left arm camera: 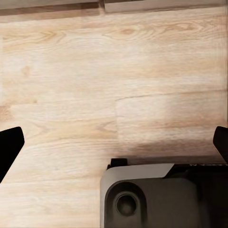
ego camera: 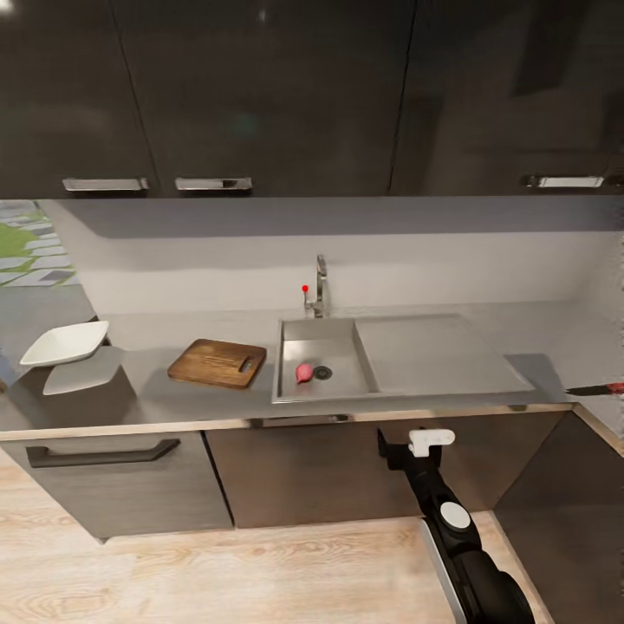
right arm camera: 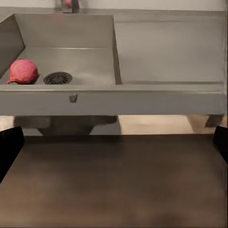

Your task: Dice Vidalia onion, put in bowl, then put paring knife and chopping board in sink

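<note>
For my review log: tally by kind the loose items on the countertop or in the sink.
Onion, in the sink: 1
Chopping board: 1
Bowl: 1
Paring knife: 1
Total: 4

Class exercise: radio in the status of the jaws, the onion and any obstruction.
Both grippers open, empty. Onion in sink beside drain. Right gripper faces sink front, above countertop height. Nothing blocking the basin.
</note>
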Available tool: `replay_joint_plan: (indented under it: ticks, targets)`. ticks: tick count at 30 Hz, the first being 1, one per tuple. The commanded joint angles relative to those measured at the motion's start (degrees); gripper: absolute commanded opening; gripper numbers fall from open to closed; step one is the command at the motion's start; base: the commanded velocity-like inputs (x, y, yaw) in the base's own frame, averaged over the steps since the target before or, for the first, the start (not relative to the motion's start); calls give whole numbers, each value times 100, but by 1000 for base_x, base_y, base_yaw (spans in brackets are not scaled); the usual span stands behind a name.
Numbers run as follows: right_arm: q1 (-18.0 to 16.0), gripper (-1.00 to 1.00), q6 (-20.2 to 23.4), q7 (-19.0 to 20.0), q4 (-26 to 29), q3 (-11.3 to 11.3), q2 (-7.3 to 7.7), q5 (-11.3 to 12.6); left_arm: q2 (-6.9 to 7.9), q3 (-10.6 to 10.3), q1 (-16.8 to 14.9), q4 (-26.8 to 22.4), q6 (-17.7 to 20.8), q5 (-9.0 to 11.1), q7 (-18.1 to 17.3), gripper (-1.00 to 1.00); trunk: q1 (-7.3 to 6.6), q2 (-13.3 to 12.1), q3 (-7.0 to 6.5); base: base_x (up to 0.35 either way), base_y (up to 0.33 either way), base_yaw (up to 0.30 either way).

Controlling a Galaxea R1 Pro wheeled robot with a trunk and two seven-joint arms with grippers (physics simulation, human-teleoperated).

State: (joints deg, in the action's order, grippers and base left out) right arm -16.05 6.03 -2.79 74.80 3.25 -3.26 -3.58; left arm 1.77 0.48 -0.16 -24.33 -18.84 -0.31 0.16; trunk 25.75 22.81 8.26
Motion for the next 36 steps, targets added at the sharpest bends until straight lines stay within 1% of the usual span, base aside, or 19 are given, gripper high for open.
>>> replay_joint_plan:
  ticks: [1,12,13,15,17,20,24,25,26,27,28,29,30,32,35,36]
  targets:
    - [-4,100,38,-29,-6,9,1,-38,1,5,-2,-4,-14,-4,2,100,3,11,11,0,-307,0]
    - [-4,100,30,-29,-170,17,1,-38,21,5,-2,-10,-17,-4,2,100,3,11,11,0,-288,0]
    - [-4,100,14,-25,-312,18,1,-43,30,5,-2,-10,-21,-4,2,100,3,11,11,0,-55,0]
    - [-4,100,9,-23,-393,18,1,-51,32,6,-2,-10,-22,-4,2,100,3,11,11,0,-32,0]
    - [-4,100,5,-21,-546,24,-3,-140,39,11,-2,-18,-23,-4,2,100,3,11,11,0,-14,0]
    - [-4,100,-5,-12,-777,89,-6,-236,43,12,-2,-29,-20,-4,2,100,3,11,11,0,-5,0]
    - [-4,100,-71,1,-1367,241,-1,-302,60,13,-2,-37,-16,-1,3,100,3,11,11,0,-1,0]
    - [-4,100,-178,0,-1581,273,0,-312,64,13,-2,-37,-15,1,3,100,3,11,11,0,0,0]
    - [-4,100,-256,-2,-1681,287,0,-315,65,13,-2,-37,-15,2,3,100,3,11,11,0,0,0]
    - [-4,100,-543,-14,-1957,315,1,-321,67,13,-2,-41,-15,4,5,100,3,11,11,0,0,0]
    - [-4,100,-737,-20,-2132,325,1,-324,68,13,-2,-43,-14,4,4,100,3,11,11,0,0,0]
    - [-4,100,-822,-22,-2226,328,1,-325,68,15,-2,-43,-14,4,4,100,3,11,11,0,0,0]
    - [-4,100,-1027,-23,-2557,334,1,-328,69,16,-2,-48,-14,9,6,100,3,11,11,0,0,0]
    - [-4,100,-1234,-14,-3053,335,6,-333,69,20,-2,-52,-14,12,9,100,3,11,11,0,0,0]
    - [-4,100,-1505,-7,-3511,335,22,-335,69,21,-2,-52,-13,13,10,100,3,11,11,0,0,0]
    - [-4,100,-1737,-5,-3816,334,29,-336,69,22,-2,-53,-10,15,10,100,3,11,11,0,0,0]
